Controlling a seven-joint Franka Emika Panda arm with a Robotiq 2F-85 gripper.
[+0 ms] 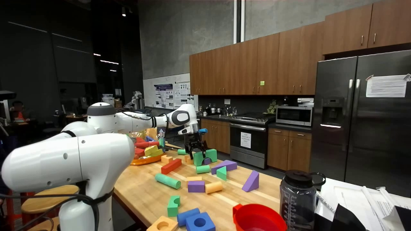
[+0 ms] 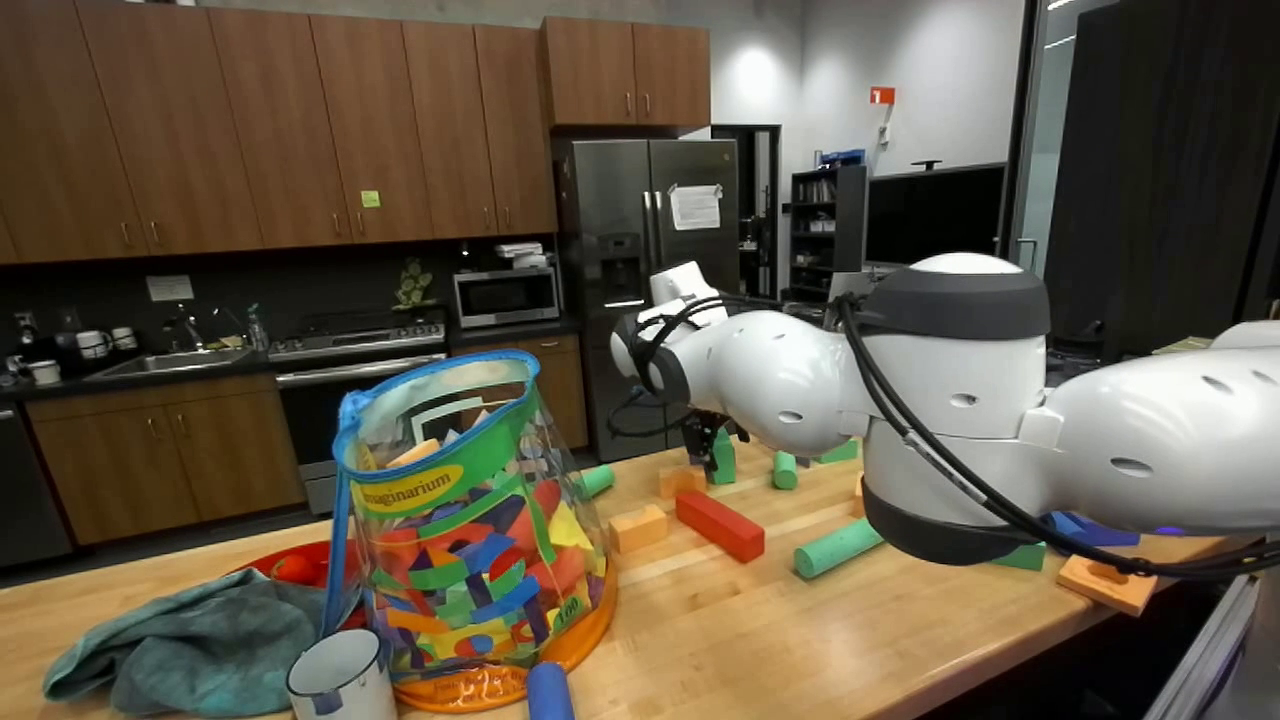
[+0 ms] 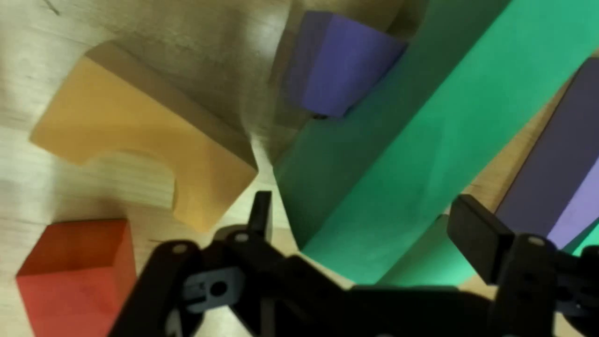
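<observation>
In the wrist view my gripper stands open, its fingers on either side of the near end of a large green block. Bare table shows between the left fingertip and that block; whether the right fingertip touches it I cannot tell. A small purple block sits against the green block's far side. Left of the jaws lies an orange arch, with a red block below it. Partly hidden by the gripper is a green cylinder. In an exterior view the gripper reaches down among the green blocks.
Several loose blocks lie nearer the arm's base, including a green cylinder and a purple triangle. A clear bag of blocks, a white mug and a cloth stand at one end. A red bowl and a bottle stand opposite.
</observation>
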